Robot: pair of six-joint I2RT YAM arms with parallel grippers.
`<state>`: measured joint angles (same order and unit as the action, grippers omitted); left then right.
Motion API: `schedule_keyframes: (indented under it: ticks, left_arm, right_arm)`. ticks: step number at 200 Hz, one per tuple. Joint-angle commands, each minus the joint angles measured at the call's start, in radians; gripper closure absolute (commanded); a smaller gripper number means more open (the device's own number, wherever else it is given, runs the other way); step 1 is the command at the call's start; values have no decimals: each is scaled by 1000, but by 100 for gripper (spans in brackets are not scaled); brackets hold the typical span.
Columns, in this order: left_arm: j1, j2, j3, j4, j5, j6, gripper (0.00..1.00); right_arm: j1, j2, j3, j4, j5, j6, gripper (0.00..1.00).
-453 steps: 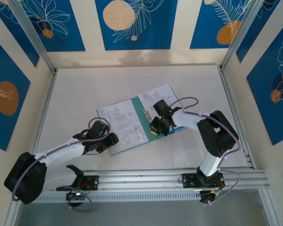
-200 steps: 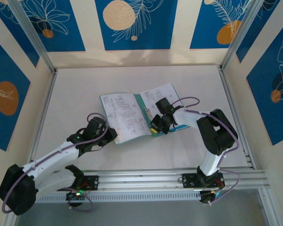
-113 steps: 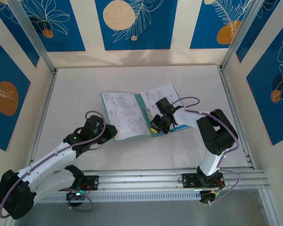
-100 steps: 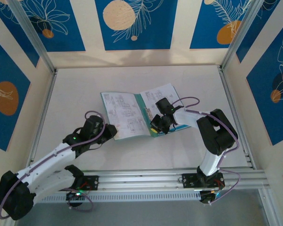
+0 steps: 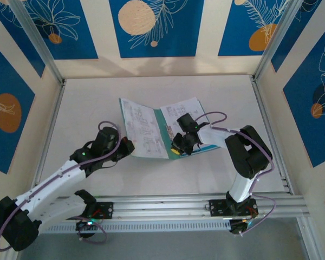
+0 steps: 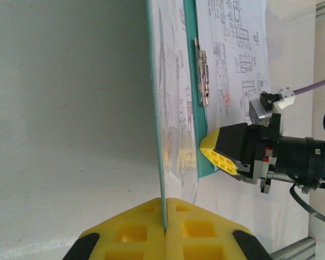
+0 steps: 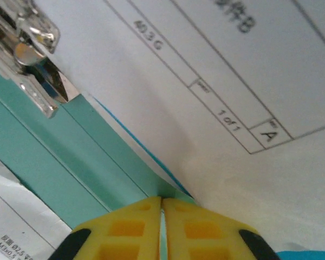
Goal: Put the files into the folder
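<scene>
While thin, light and floppy, grip folder [image 6: 189, 65] at edges only. Left gripper [image 6: 165, 208], bottom of frame, pinching raised cover edge. Right gripper [image 7: 161, 205] pressing on spine beside clip [image 7: 35, 70].

a pale grey table [image 5: 92, 103] sits inside a metal frame [image 5: 168, 205]; cream walls carry blue panels [image 5: 168, 38] with orange discs [image 5: 7, 112] and white leaf outlines.

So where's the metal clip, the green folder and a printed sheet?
metal clip [image 6: 202, 73]: left wrist view, middle of the silver bar.
folder [image 7: 54, 157]: right wrist view, bare teal inner surface.
printed sheet [image 7: 233, 81]: right wrist view, white paper beside the title box.
</scene>
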<state>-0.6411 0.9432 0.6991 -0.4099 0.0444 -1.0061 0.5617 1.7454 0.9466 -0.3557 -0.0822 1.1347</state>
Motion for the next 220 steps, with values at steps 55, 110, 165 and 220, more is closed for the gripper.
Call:
schedule_keyframes:
  ticks: [55, 110, 165, 220]
  left_arm:
    - [-5, 94, 307, -399, -203, 260, 100]
    - [-8, 253, 534, -558, -213, 440, 100]
    - [-158, 448, 702, -422, -206, 392, 78]
    - [-292, 706, 830, -251, -169, 312, 51]
  right_arm:
    - [15, -292, 81, -236, 109, -44, 68]
    - [-39, -566, -32, -359, 230, -91, 64]
    - [-123, -754, -124, -481, 276, -160, 62]
    - [-185, -826, -155, -527, 268, -211, 61]
